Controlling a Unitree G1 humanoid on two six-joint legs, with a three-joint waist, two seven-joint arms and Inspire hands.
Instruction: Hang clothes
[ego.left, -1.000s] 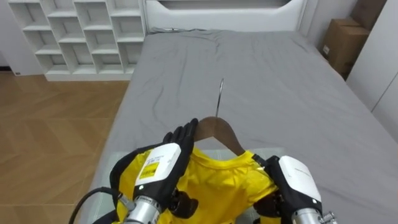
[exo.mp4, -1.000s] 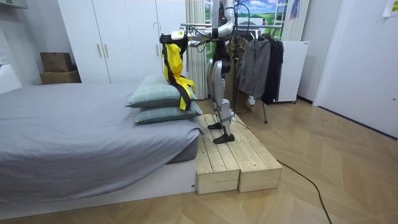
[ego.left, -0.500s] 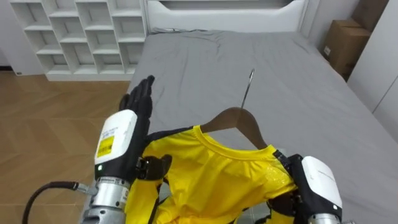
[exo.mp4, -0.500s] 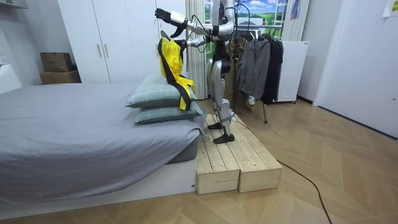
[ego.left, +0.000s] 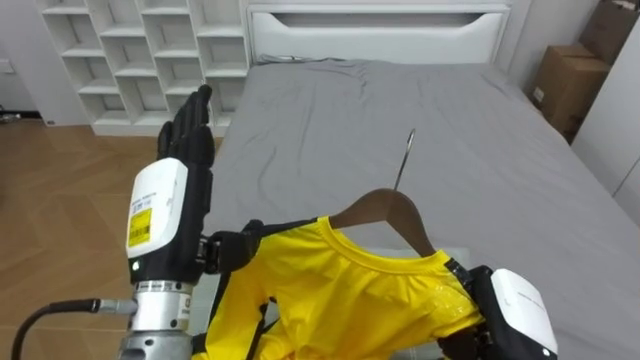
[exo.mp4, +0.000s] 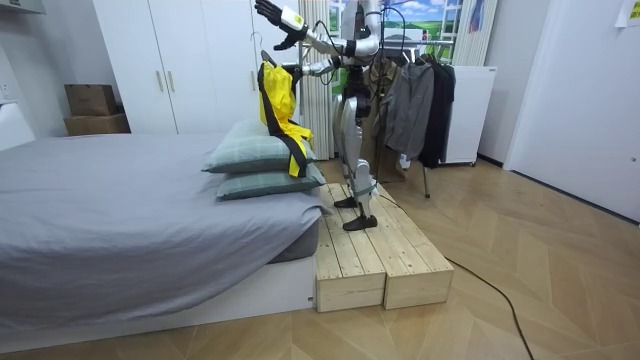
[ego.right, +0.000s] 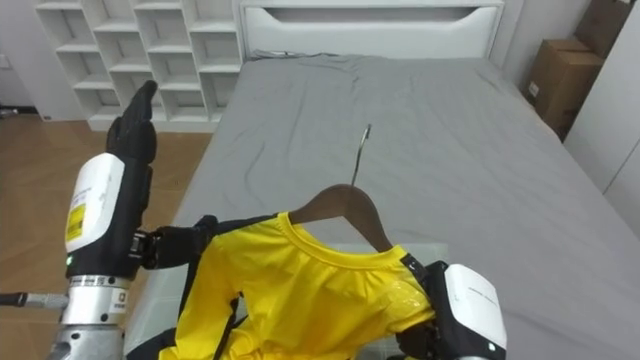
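A yellow shirt (ego.left: 340, 300) with black trim sits on a wooden hanger (ego.left: 385, 207) whose metal hook (ego.left: 404, 160) points up over the bed. My right hand (ego.left: 515, 312) is at the lower right, under the hanger's right shoulder; its fingers curl beneath the cloth and carry the hanger and shirt. My left hand (ego.left: 183, 150) is raised up on the left, fingers straight, apart from the shirt. In the room view the shirt (exo.mp4: 278, 100) hangs in the air before me, with the left hand (exo.mp4: 270, 14) high above it.
A grey bed (ego.left: 480, 120) with a white headboard (ego.left: 380, 20) lies ahead, white shelves (ego.left: 110, 50) at its left, a cardboard box (ego.left: 570, 85) at its right. I stand on a wooden platform (exo.mp4: 385, 255) by the pillows (exo.mp4: 262, 160). Behind me is a clothes rack with dark garments (exo.mp4: 420, 95).
My left hand came off the shirt's collar and rose up and to the left with straight fingers. The hanger with the shirt stayed in my right hand.
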